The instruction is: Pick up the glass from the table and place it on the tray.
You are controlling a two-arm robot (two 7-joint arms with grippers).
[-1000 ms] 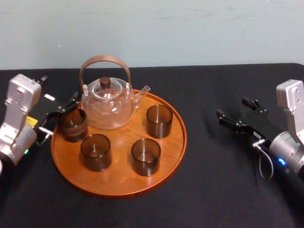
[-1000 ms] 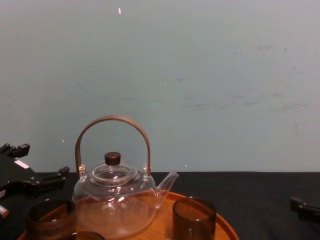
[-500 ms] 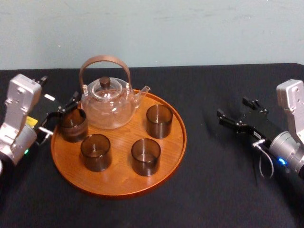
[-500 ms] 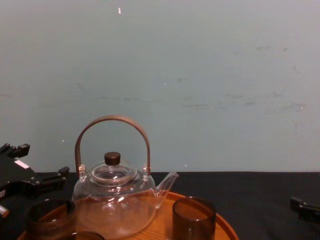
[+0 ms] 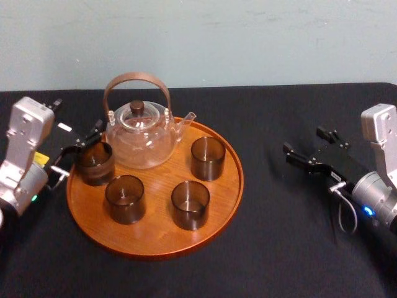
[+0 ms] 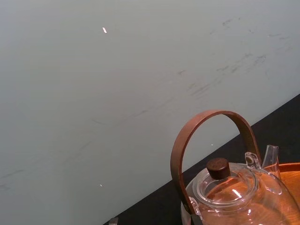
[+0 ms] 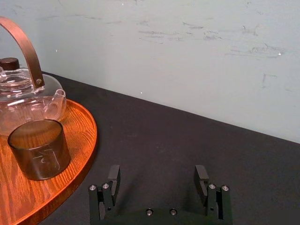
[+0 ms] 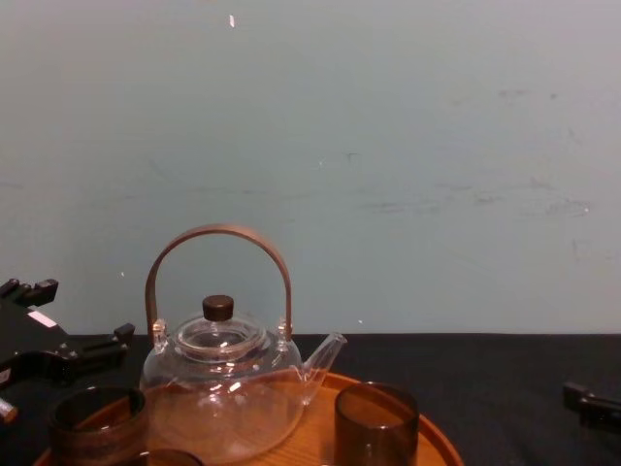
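The glass (image 5: 94, 162) at the tray's (image 5: 155, 245) left edge looks light, slippery, breakable; hold its sides softly. Left gripper (image 5: 79, 149) beside it is spread wide, empty; right gripper (image 5: 303, 141), off the tray's right, too.

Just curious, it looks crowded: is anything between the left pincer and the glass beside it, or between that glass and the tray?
Nothing visible. The left pincer is at the glass, which already stands on the tray beside the teapot. The right pincer idles apart.

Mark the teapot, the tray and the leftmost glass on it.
teapot (image 5: 141, 141): head view, on its clear belly.
tray (image 5: 226, 186): head view, bare wood by its right rim.
leftmost glass (image 5: 95, 165): head view, on its near wall.
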